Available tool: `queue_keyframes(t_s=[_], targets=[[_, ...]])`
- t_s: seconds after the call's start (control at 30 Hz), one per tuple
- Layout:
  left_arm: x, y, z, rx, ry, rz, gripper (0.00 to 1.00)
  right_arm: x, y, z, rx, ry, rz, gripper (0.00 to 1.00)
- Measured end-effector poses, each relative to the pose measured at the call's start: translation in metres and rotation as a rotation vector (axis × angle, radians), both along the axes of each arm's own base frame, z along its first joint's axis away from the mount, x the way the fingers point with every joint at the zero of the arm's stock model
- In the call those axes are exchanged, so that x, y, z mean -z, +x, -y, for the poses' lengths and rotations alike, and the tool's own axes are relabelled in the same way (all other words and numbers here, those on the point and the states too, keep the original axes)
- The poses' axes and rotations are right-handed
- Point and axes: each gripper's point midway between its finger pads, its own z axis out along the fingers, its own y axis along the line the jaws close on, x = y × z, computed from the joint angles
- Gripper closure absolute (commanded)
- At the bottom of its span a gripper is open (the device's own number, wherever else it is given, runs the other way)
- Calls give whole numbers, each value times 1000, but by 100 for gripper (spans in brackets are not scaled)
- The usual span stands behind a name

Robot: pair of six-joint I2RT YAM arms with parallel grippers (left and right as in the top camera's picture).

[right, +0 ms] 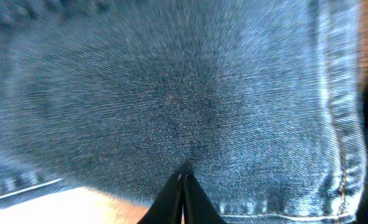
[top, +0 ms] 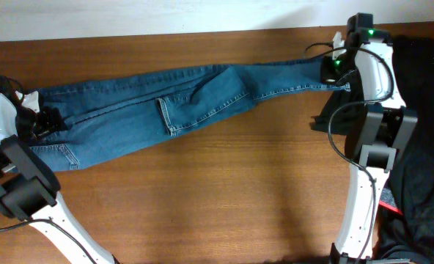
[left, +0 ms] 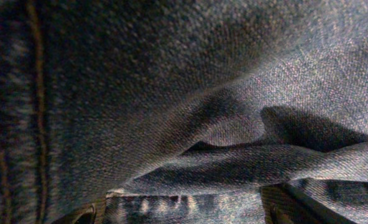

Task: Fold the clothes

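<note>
Across the counter [top: 224,183] the jeans [top: 129,117] lie stretched lengthwise, which we judge keeps them flat for folding. At their wide end our left fingers [left: 282,205] stand apart around bunched denim. Our right fingers [right: 183,196] are pressed closed at the narrow leg end, grip uncertain.

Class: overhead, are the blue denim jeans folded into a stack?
No, the blue denim jeans lie stretched long across the brown wooden table.

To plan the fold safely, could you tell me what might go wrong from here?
The right gripper is shut at the hem of the jeans; its pinch may hold little denim and slip. The left gripper is open over the bunched waist, so a pull could drag the jeans across the table.
</note>
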Motion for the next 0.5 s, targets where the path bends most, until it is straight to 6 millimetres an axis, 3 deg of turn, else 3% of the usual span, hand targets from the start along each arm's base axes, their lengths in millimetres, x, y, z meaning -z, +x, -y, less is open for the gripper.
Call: queue_keyframes(t_s=[0.17,0.3,0.37,0.5], targets=[[0,0,0,0,0,-1,21,19,6,1,4,4,3,87],[0,-1,1,0,-4,-5,21,18,24,3,32,12,69,59],[0,-3,2,0,-7,-12,21,17,36,3,51,14,115,36],[0,-8,5,0,-20,-33,21,14,55,4,68,-6,189,33]])
